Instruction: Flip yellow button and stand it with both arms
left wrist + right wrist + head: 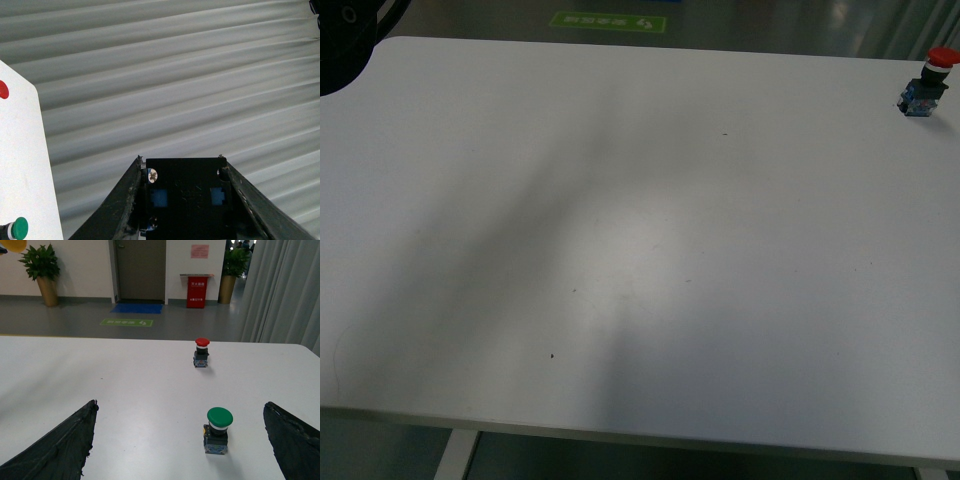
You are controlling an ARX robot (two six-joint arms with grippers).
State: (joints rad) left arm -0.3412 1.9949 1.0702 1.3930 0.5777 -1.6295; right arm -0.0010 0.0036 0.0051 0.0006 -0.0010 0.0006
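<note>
While our left gripper (pixel 181 167) clamps the black-and-blue body of the yellow button (pixel 182 195) clear of the white table (pixel 620 200), its yellow cap (pixel 10 245) at the right wrist view's upper left, our right gripper (pixel 180 407) gapes empty, so we judge lifting done, standing undone.

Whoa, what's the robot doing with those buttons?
The left tool is shut on the yellow button, gripping its black-and-blue body up in the air, off the white table. The right tool is open and empty, low over the table. In front of it a green button and a red button stand cap up. The yellow one is not yet standing on the table.
</note>
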